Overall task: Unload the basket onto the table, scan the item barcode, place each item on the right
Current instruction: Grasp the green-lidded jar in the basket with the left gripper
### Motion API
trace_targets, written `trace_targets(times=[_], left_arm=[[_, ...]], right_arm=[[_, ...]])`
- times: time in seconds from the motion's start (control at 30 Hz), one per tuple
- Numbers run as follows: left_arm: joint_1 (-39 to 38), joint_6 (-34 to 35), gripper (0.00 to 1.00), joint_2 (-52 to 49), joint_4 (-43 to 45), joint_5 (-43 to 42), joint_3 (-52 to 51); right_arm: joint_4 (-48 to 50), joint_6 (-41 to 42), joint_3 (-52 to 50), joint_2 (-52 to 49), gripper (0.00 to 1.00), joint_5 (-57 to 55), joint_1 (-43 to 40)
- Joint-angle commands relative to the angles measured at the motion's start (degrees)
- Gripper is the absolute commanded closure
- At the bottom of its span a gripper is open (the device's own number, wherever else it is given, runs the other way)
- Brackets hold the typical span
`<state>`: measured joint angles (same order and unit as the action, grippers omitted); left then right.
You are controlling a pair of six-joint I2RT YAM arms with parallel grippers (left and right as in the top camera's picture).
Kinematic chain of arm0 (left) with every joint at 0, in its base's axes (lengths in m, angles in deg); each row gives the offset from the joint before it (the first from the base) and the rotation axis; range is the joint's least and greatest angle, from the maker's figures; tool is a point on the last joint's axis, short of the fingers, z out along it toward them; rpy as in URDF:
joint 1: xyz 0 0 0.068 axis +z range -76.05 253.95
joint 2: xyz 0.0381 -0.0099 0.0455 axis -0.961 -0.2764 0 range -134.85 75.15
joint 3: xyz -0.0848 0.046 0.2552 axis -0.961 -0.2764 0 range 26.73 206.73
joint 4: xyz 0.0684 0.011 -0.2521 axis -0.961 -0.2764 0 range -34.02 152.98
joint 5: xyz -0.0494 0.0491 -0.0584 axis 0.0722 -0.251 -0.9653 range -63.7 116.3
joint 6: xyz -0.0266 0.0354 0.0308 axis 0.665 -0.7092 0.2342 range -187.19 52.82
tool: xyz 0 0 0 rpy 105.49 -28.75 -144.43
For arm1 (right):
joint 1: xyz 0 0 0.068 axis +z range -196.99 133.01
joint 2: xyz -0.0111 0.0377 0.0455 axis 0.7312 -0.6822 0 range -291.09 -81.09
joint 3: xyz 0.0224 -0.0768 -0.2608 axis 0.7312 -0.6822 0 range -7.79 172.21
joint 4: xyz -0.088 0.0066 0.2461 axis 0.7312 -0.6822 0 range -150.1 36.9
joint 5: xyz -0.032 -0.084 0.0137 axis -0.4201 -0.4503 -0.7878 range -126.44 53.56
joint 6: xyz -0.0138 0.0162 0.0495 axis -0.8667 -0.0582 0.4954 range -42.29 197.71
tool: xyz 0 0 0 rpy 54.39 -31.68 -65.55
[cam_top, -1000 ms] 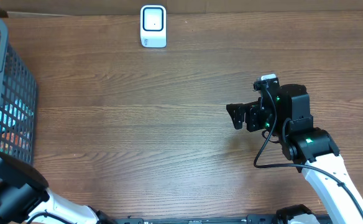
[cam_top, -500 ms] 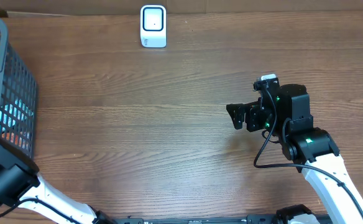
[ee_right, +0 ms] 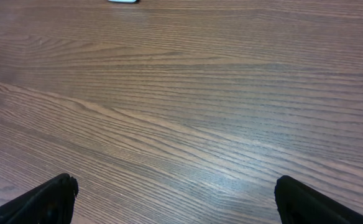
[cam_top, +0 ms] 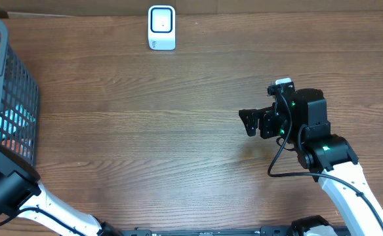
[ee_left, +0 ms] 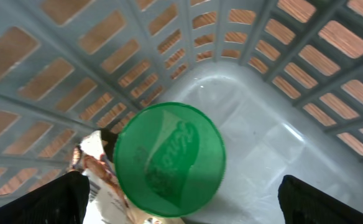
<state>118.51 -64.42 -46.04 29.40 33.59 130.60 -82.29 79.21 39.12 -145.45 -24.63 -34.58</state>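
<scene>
From overhead, you see the white scanner (cam_top: pixel 161 27) standing at the far edge of the wooden surface (cam_top: pixel 145 131), well apart from both arms. The grey mesh basket (cam_top: pixel 11 85) sits at the left edge. Your left arm (cam_top: pixel 6 187) reaches in from the lower left corner beside the basket, but its pincer does not show clearly from here. The right pincer (cam_top: pixel 248 122) hangs over bare wood on the right side, pointing left, with its jaws apart and nothing in them.

Through the left wrist camera, you look down into the basket (ee_left: pixel 281 68). A round green-lidded container (ee_left: pixel 169 158), the item to scan, stands on the basket floor close to a corner. A printed packet (ee_left: pixel 94 171) lies partly under its left side. The left pincer (ee_left: pixel 181 205) is above it, spread fully wide, and its dark fingertips (ee_left: pixel 54 199) show only in the two bottom corners. It holds nothing and touches nothing you can see.

Through the right wrist camera, you see only wood grain (ee_right: pixel 181 106), with a sliver of the scanner (ee_right: pixel 122 1) at the top edge. The right pincer (ee_right: pixel 181 202) is wide open and empty.
</scene>
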Motion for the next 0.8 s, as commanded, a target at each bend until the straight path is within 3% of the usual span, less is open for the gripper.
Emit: trace_targets(times=[0.0,0.77], left_arm=[[0.5,-1.6,0.00,-0.4,0.2,2.5,0.4],[0.5,-2.8,0.03,-4.1,-0.9,1.9,0.4]], right_arm=[[0.4,0.2,1.4,-0.1,0.00,0.3,-0.2],[2.0,0.3,1.4,-3.8,0.00,0.3,-0.2]])
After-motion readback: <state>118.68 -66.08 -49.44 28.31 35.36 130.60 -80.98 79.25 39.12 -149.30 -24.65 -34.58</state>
